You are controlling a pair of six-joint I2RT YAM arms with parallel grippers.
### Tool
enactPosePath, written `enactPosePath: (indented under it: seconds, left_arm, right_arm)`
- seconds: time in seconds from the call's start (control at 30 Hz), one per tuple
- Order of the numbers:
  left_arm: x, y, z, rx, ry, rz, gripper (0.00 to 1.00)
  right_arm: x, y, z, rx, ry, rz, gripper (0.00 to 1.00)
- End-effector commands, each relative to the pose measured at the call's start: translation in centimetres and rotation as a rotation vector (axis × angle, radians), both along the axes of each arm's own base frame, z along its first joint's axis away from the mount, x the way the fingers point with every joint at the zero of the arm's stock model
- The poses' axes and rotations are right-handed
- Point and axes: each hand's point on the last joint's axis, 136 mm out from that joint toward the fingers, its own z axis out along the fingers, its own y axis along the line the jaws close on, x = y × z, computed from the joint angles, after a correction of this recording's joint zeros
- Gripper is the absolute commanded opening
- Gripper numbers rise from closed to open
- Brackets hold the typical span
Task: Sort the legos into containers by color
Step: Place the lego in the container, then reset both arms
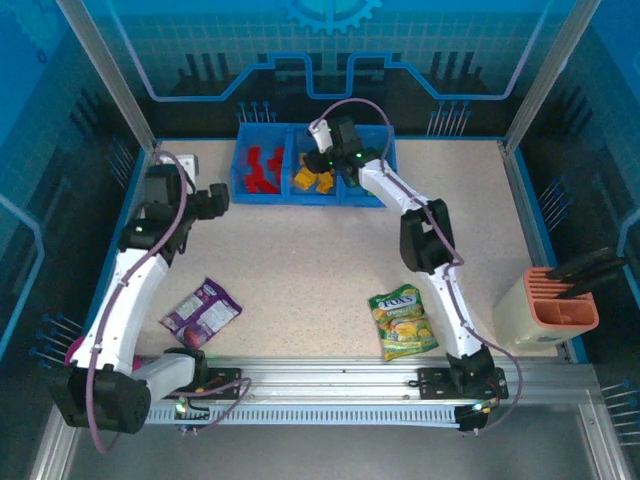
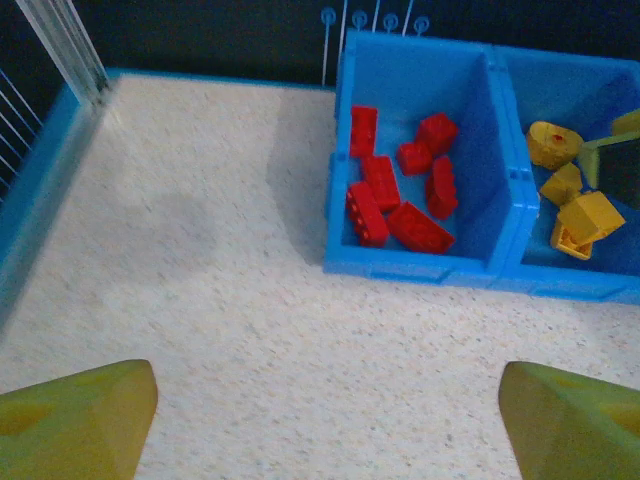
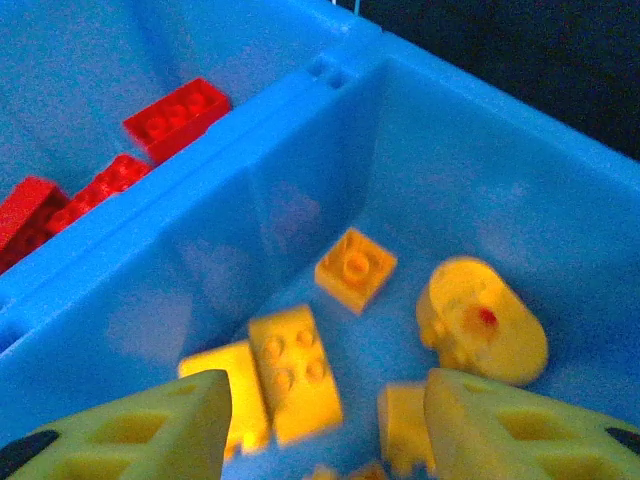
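Observation:
The blue tray [image 1: 270, 199] stands at the back centre of the table. Red legos [image 1: 262, 170] lie in its left compartment and yellow legos [image 1: 313, 180] in the middle one. My right gripper [image 1: 325, 160] hovers over the middle compartment and its arm covers the right one. In the right wrist view that gripper [image 3: 330, 420] is open with nothing held. Below it lie a yellow brick [image 3: 295, 375], a small square one [image 3: 355, 268] and a round yellow piece [image 3: 485, 320]. My left gripper [image 2: 330, 420] is wide open over bare table, left of and nearer than the tray [image 2: 420, 268].
A purple snack packet [image 1: 200, 312] lies front left. Front right of centre is a green-yellow snack bag [image 1: 402, 322]. A beige-and-salmon slotted holder [image 1: 558, 308] with dark handles stands at the right edge. A raised blue border rims the table.

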Motion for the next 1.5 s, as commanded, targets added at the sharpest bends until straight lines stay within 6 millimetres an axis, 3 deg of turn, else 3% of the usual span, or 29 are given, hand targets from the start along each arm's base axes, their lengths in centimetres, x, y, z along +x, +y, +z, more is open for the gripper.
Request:
enactPosePath:
  seconds: [0.0,0.13,0.23,0.37,0.5,0.63,0.83,1.03,1.23,1.4,1.47]
  left_arm:
    - [0.9,-0.5,0.9,-0.054,-0.104,-0.014,0.98]
    - [1.6,-0.5,-0.8,-0.07,-0.107,-0.003,0.99]
    - [1.9,-0.1,-3.1,-0.081,-0.131,0.023,0.99]
    - [2.0,0.5,-7.0,-0.081,-0.13,0.055,0.99]
    - [2.3,0.6,-9.0,-0.079,-0.133,0.062,0.99]
    - [2.4,0.4,-10.0,-0.084,-0.168,0.046,0.99]
    - [1.2,1.8,-12.3,0.012,-0.245,0.083,0.99]
    - [2.2,1.6,-13.3,0.047,-0.357,0.052,0.99]
    - [3.0,0.4,-15.8,0.053,-0.376,-0.025,0.99]
    - [4.4,-0.3,-16.9,0.036,-0.232,-0.064,0.99]
    - [4.4,-0.3,-16.6,0.042,-0.259,-0.065,0.99]
  right_arm:
    - [-3.5,-2.0,10.6,0.088,-0.128,-0.011,0.62]
    - [-10.5,-7.3,11.7,0.075,-0.112,-0.09,0.85]
    - [-15.8,-12.2,10.1,0.054,-0.055,-0.187,1.0]
    - [-20.9,-18.1,6.6,0.011,0.001,-0.312,1.0]
    - [-23.0,-22.8,3.8,-0.018,0.032,-0.432,1.0]
    - [-24.1,-25.7,1.8,0.005,0.048,-0.525,1.0]
    - [-24.0,-27.5,0.1,-0.002,0.008,-0.592,1.0]
    - [-22.8,-27.8,-0.8,0.024,-0.052,-0.599,1.0]
    - [-21.9,-27.7,-0.6,0.015,-0.166,-0.558,1.0]
    - [-21.3,-27.1,-0.7,0.019,-0.248,-0.491,1.0]
    - [-21.0,-27.3,-1.4,0.01,-0.273,-0.479,1.0]
